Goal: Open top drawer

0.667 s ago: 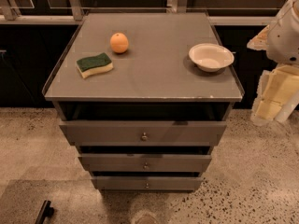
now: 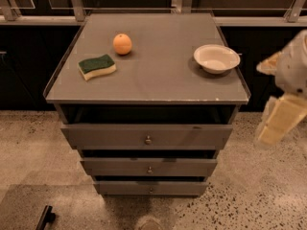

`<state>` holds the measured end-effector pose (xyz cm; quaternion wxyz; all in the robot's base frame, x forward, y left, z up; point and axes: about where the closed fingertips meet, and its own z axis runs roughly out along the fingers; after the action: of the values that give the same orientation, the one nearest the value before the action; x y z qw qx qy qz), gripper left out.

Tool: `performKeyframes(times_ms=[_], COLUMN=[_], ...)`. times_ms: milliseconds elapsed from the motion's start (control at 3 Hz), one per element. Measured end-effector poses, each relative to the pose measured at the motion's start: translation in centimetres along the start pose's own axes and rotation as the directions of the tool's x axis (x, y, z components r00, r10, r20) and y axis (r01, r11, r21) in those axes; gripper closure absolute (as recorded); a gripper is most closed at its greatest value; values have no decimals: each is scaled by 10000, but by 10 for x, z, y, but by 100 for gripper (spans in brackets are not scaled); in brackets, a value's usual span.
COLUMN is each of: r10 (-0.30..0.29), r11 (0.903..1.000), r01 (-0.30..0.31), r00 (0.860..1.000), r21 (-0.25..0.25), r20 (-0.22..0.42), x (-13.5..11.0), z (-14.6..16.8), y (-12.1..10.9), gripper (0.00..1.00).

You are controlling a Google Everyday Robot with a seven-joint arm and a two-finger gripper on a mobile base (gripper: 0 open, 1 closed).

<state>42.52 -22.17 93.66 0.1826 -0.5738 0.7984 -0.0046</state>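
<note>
The top drawer (image 2: 147, 136) is the widest of three grey metal drawers under the grey cabinet top (image 2: 153, 75). Its front stands forward of the cabinet, with a dark gap above it, and it has a small round silver knob (image 2: 148, 140) at its centre. My gripper (image 2: 279, 120) is at the right edge of the view, beside the cabinet's right side and clear of the drawer, with pale yellowish finger pads (image 2: 283, 119) hanging down. It holds nothing that I can see.
On the cabinet top lie an orange (image 2: 122, 44), a green and yellow sponge (image 2: 97, 66) and a white bowl (image 2: 217, 58). Two narrower drawers (image 2: 149, 167) sit below. A speckled floor (image 2: 259, 195) surrounds the cabinet. A dark railing runs behind.
My gripper has shifted slightly at the right edge of the view. The drawer and the objects on top stand as before.
</note>
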Motion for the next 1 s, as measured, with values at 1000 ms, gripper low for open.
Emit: performKeyframes(times_ms=[1000], r10=[3357], r11=[9413], r01=[-3250], r00=[9295], r21=[-910], r20=[1529], x=[75], z=[160], y=[38], gripper=[19])
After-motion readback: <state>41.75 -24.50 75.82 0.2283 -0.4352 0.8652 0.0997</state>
